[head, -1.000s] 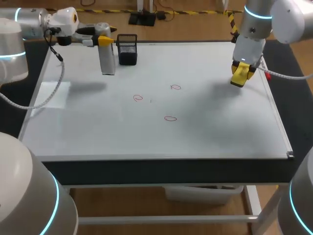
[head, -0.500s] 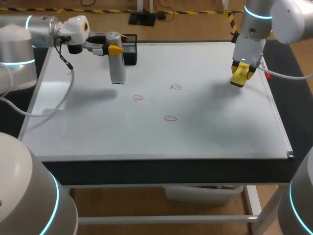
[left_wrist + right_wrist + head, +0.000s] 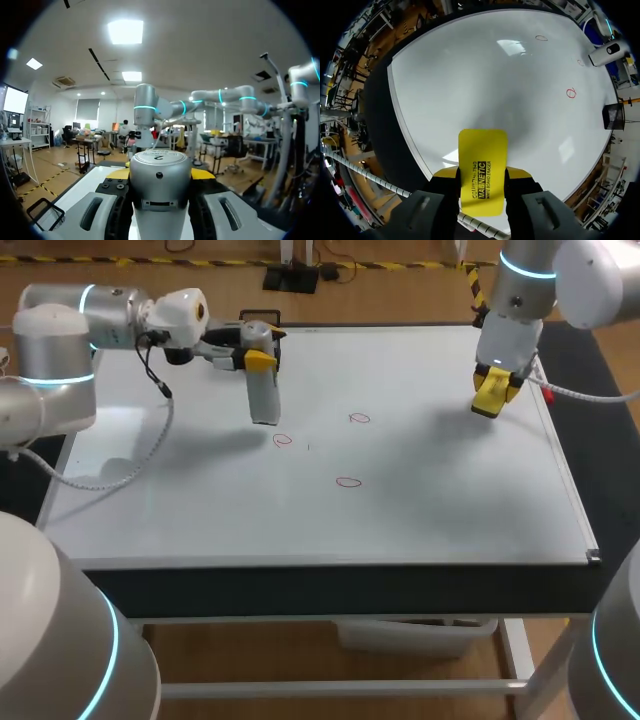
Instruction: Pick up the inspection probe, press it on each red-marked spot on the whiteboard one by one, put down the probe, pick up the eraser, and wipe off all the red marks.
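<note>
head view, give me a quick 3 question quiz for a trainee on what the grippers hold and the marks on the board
1. True or false: the right gripper is empty.
2. How many red marks show on the whiteboard? A two, B three, C five.
3. Fill in: the left gripper is shut on the ____.

Key
1. False: it is shut on the yellow eraser.
2. B: three small red loops near the middle of the board.
3. inspection probe, held upright with its lower end close to the mark nearest the left arm.
</note>
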Controlling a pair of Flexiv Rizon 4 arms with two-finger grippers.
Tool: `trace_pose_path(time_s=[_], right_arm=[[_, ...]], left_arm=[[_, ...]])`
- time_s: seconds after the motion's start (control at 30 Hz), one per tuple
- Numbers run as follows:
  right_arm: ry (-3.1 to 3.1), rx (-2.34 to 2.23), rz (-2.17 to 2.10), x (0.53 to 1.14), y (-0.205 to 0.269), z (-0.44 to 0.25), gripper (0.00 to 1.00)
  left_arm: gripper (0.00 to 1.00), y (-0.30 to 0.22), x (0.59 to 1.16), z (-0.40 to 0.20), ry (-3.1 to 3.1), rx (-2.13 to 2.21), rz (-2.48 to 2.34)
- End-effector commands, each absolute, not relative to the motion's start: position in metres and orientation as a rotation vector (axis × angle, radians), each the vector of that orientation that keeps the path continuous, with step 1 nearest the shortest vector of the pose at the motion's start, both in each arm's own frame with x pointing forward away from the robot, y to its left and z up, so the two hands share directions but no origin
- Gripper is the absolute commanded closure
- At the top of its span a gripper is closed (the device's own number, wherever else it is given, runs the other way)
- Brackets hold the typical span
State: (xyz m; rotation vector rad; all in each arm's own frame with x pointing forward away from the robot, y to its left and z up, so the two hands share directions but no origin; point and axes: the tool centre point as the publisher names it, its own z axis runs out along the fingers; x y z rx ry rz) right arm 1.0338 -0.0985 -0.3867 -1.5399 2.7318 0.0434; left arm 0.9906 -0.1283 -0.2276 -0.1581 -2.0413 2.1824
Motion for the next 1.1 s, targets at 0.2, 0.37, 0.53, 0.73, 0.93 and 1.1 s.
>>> trace_pose_path(time_s=[0.2,0.37,0.53,0.73,0.93,1.1], right_arm=[[2.734,-1.544,0.041,1.035,-0.099,-0.386,1.0],[2.734,-1.544,0.041,1.035,-0.099,-0.386,1.0],[2.734,-1.544,0.041,1.035,-0.099,-0.386,1.0],[2.734,-1.544,0.041,1.035,-0.099,-0.386,1.0],[2.734,-1.544,0.041,1.035,-0.099,-0.386,1.0],[2.734,-1.544,0.041,1.035,-0.099,-0.386,1.0]], left_arm=[[1.0,-0.14,0.987,-0.239,-2.025,-0.196,2.189],[1.0,-0.142,0.986,-0.244,-2.021,-0.194,2.185],[1.0,-0.144,0.984,-0.248,-2.011,-0.186,2.178],[1.0,-0.145,0.983,-0.251,-2.006,-0.19,2.172],[1.0,-0.144,0.981,-0.254,-1.998,-0.197,2.176],[1.0,-0.145,0.979,-0.255,-1.995,-0.196,2.173]])
